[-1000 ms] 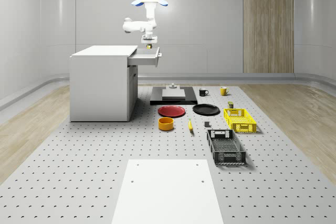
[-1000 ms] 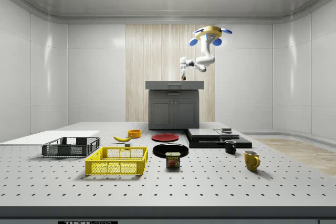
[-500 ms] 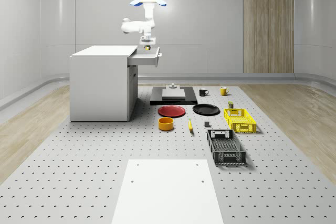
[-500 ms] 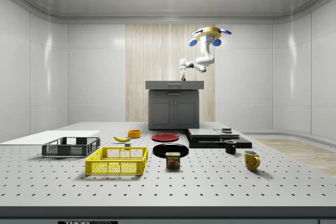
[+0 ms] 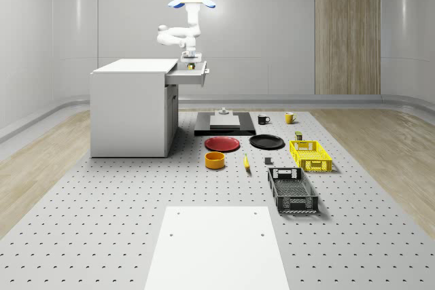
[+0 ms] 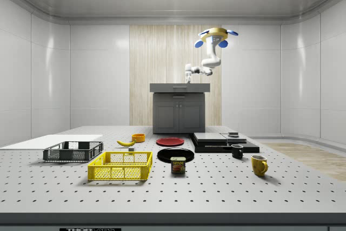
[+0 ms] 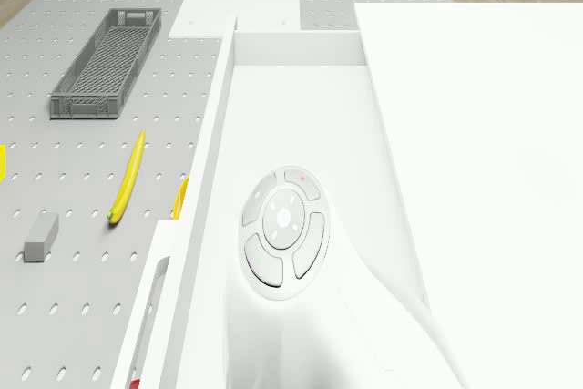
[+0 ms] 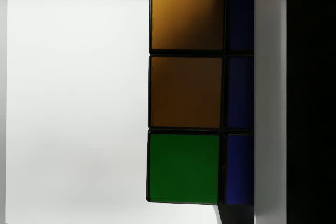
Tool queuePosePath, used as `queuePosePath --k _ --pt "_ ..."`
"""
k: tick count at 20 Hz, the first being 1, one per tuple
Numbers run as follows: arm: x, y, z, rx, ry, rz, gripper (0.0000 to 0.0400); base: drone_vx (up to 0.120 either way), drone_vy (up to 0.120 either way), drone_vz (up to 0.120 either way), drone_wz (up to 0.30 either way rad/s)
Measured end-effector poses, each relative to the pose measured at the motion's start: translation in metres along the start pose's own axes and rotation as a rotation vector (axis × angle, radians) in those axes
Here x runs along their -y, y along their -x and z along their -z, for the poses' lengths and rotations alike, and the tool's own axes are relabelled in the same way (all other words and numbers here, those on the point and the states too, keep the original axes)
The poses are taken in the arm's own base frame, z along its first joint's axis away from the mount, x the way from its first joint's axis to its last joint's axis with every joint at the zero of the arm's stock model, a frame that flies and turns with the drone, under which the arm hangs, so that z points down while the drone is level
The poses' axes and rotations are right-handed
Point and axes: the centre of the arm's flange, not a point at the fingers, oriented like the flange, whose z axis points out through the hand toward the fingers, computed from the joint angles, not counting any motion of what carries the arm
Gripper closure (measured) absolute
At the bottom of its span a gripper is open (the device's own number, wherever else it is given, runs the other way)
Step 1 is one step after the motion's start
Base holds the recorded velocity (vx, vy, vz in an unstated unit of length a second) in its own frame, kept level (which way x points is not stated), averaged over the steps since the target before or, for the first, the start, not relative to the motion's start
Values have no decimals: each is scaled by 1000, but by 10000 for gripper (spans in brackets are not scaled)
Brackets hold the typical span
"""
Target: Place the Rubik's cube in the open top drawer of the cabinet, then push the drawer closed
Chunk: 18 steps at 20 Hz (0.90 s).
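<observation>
Whole-scene view, item list: drone, hovering above the cabinet's open top drawer; arm bent down from it, tool lowered right at the drawer. Rubik's cube, seen as a small yellowish block at the tool tip, at or just inside the drawer's rim. Wrist view: Rubik's cube close against the camera, two orange squares and one green on one face, a blue face beside them, white drawer floor behind it; a dark finger lies flat against the blue face, so the tool is pinching the cube. Drone view: arm's round white joint cap over the drawer interior, cabinet top alongside. Side view: drone above and to the right of the cabinet, tool at the level of the cabinet top. Worktop, other contents in the whole-scene view: red plate, black plate, orange bowl, banana, yellow basket, grey basket, black mug, yellow mug, all to the right of the cabinet; white sheet at the near edge.
</observation>
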Motion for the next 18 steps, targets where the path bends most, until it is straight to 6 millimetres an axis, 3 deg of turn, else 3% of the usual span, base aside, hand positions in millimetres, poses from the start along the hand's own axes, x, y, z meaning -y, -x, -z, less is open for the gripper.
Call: queuePosePath --k 6,9,18 --pt "0 0 -23 0 0 0 80 0 0 0 0" --pt "0 0 -28 -2 1 0 37 0 0 0 0" --pt "0 0 -1 -5 2 0 4 0 4 0 0"
